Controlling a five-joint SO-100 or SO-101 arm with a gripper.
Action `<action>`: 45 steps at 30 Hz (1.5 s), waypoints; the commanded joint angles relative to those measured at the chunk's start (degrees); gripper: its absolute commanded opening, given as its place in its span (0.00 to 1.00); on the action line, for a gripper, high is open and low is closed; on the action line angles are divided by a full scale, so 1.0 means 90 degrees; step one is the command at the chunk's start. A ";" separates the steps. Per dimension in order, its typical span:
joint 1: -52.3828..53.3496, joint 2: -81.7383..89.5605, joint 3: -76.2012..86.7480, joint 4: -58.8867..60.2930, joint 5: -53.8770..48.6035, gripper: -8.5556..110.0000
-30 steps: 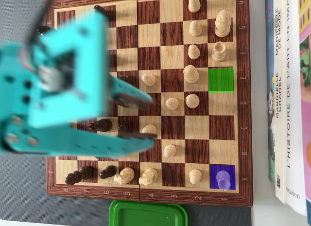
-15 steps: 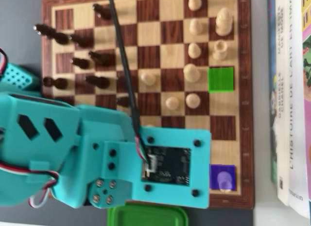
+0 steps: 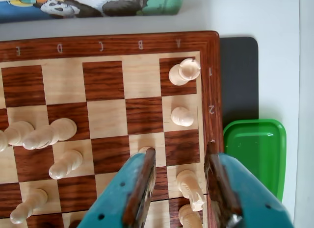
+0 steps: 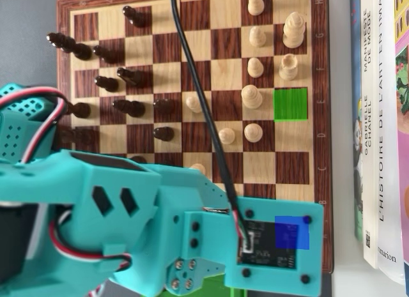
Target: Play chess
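In the wrist view the two teal fingers (image 3: 179, 154) rise from the six o'clock edge, spread wide apart and holding nothing. A pale chess piece (image 3: 190, 188) lies in the gap between them, touching neither, and a second pale piece (image 3: 188, 217) sits just below it at the frame edge. The tip of the left finger covers part of a small pale pawn (image 3: 143, 150). Farther up, toward twelve o'clock from the fingers, a pale pawn (image 3: 182, 116) stands on the row marked 2, and beyond it a pale rook (image 3: 184, 71) stands on the corner square under the letter A. At nine o'clock several pale pieces (image 3: 48, 135) lean across the squares. At three o'clock, off the chessboard (image 3: 212, 90), a green tray (image 3: 255, 149) rests on the worktop (image 3: 274, 51). At the far edge lies a book (image 3: 88, 6) with a panda on its cover.

In the overhead view the teal arm (image 4: 128, 227) fills the seven o'clock quarter, its camera plate (image 4: 271, 243) now over the blue-marked corner square (image 4: 292, 232). Half a second ago that plate lay short of the blue square, and the pale rook on it showed; the plate now hides the rook. The green-marked square (image 4: 291, 104) at two o'clock is bare, as before.
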 commanded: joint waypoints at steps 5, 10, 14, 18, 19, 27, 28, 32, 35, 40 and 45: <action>0.0088 -0.0303 -0.0703 0.0020 -0.0029 0.20; 0.0078 -0.0752 -0.1104 0.0020 -0.0029 0.20; 0.0078 -0.1162 -0.1494 0.0020 -0.0029 0.20; 0.0078 -0.1514 -0.1826 0.0020 -0.0029 0.20; 0.0078 -0.1592 -0.1885 0.0020 -0.0029 0.20; 0.0088 -0.2187 -0.2363 0.0020 -0.0029 0.20; 0.0088 -0.2256 -0.2432 0.0020 -0.0029 0.20; 0.0098 -0.2451 -0.2627 0.0020 -0.0029 0.20; 0.0098 -0.2578 -0.2705 0.0020 -0.0029 0.20; 0.0146 -0.2754 -0.2861 0.0010 -0.0029 0.20; 0.0195 -0.2959 -0.3086 0.0020 -0.0029 0.20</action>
